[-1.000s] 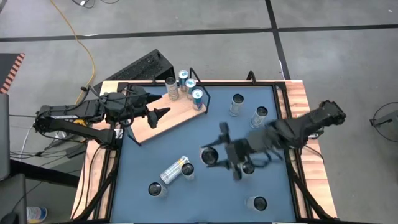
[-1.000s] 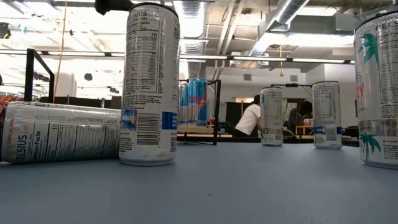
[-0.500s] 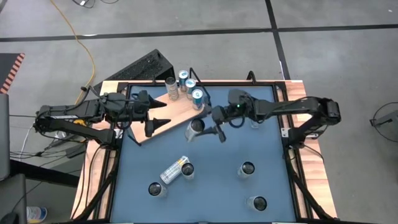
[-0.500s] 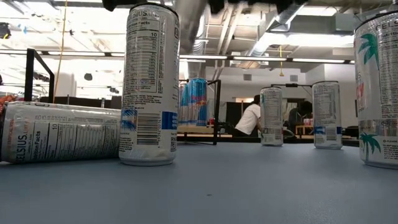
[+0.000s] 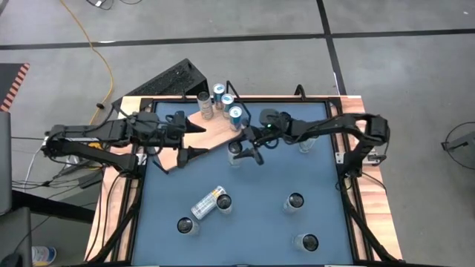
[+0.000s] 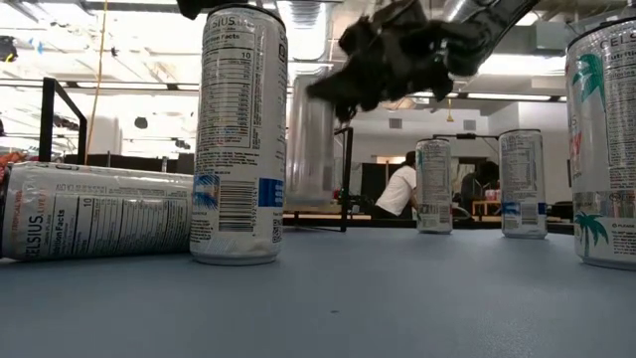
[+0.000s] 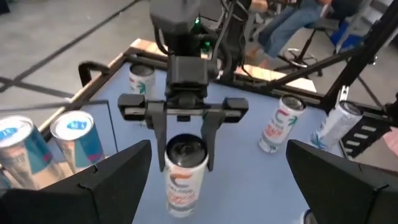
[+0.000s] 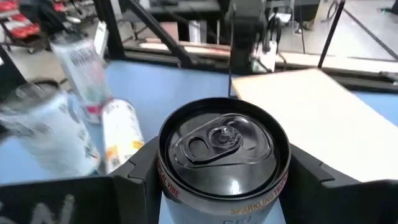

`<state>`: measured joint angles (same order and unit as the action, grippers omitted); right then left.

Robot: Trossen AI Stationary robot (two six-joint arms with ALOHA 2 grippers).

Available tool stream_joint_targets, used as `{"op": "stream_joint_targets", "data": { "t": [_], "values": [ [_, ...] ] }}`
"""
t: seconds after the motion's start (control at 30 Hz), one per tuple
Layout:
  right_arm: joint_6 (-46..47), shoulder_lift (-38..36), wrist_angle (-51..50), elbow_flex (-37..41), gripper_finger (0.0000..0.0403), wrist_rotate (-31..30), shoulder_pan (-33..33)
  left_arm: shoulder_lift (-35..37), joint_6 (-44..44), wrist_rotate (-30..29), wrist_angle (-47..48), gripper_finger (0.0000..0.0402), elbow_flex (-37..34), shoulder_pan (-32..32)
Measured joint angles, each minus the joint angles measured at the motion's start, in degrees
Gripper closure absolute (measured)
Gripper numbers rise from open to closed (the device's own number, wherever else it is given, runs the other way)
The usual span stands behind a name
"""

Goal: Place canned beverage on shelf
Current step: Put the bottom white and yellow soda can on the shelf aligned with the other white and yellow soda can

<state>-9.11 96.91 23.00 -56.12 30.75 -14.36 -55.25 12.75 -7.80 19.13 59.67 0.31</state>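
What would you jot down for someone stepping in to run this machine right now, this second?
Right claw: shut on an upright silver beverage can, carried beside the near edge of the pale-wood shelf board.
Left claw: open, empty, over the shelf's near end.
Done: four cans already stand at the shelf's black wire frame end.
Left: set the held can down on the board and release it. More cans wait on the blue tabletop: several upright, one lying on its side.
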Motion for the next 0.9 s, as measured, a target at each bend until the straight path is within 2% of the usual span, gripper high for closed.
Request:
{"op": "stream_joint_targets", "data": {
  "t": [0.2, 0.33, 0.5, 0.73, 0.9],
  "values": [
    [1.2, 4.5, 3.0, -0.2, 0.0182, 0.2, 1.1, -2.3, 0.2, 1.7, -1.6, 0.0042, 0.0, 0.0],
    [0.9, 5.5, 2.9, -0.4, 0.0176, -2.9, 2.3, -3.7, -0.2, 1.5, -2.2, 0.0042, 0.0, 0.0],
    [-0.5, 5.5, 2.0, -0.4, 0.0147, -6.5, 3.3, -5.0, -0.3, 1.5, -2.3, 0.0043, 0.0, 0.0],
    [1.5, 4.9, 1.3, -1.2, 0.0103, -7.0, 3.4, -5.9, -0.4, 1.4, -2.6, 0.0043, 0.0, 0.0],
    [1.7, 4.9, -5.3, -4.9, 0.0056, -7.1, 4.3, -5.9, -2.7, 1.3, -2.1, 0.0043, 0.0, 0.0]
  ]
}}
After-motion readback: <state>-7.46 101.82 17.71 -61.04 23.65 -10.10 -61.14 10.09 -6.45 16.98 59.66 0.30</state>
